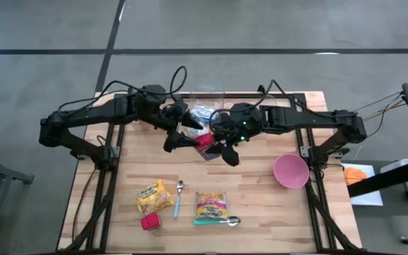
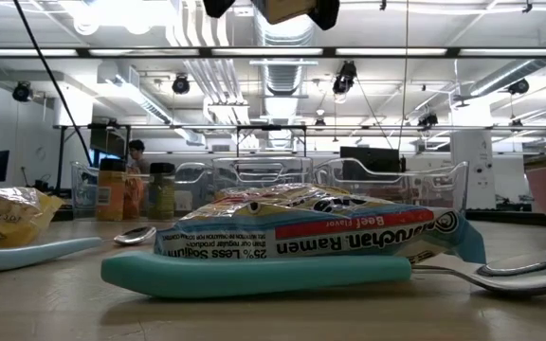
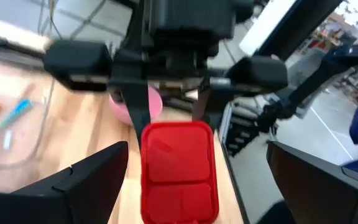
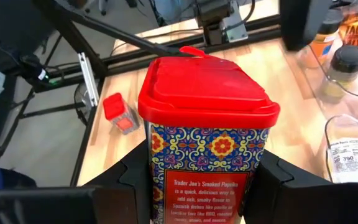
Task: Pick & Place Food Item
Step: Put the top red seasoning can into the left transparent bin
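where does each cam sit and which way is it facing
high: above the table, straight down; both arms meet mid-table.
low: at tabletop height, looking level past a ramen packet; arms barely show.
left wrist: between the open left gripper, facing the right gripper.
right wrist: right gripper clamping the paprika tin.
shared: that red-lidded tin shows in high and both wrist views.

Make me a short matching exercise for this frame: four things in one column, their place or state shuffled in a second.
Things:
1. paprika tin
2. left pincer
3. pink bowl
4. beef ramen packet

Places or states:
a. on the table's right side
b. open, facing the tin's red lid
c. lying by a teal-handled spoon
d. clamped in the right pincer

Pairs: 1-d, 2-b, 3-a, 4-c
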### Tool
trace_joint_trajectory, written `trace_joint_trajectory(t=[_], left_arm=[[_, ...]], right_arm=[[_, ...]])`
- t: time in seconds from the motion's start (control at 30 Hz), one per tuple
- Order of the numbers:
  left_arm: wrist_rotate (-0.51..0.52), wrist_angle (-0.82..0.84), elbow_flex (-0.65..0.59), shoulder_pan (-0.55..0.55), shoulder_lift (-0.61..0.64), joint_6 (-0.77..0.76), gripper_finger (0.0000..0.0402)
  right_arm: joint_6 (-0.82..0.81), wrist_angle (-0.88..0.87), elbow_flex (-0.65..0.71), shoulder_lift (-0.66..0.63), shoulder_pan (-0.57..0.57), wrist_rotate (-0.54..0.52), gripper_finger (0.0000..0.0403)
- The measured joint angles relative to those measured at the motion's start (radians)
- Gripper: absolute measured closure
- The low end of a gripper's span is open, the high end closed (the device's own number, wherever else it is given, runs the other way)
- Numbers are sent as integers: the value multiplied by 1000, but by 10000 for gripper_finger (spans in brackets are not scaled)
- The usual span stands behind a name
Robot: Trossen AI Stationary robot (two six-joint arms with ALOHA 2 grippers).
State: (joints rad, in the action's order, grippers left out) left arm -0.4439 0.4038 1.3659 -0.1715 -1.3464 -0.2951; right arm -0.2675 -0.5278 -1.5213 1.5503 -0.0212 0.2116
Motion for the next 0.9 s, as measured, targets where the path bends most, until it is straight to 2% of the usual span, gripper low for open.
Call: trace_joint_trajectory(t=[0.27,0.9], left_arm=[[-25,122,0,3,-51,8,9],[-28,103,3,11,-57,60,10]], right_arm=[[31,-24,-54,48,-5,37,245],[57,-38,-128,91,-5,59,245]])
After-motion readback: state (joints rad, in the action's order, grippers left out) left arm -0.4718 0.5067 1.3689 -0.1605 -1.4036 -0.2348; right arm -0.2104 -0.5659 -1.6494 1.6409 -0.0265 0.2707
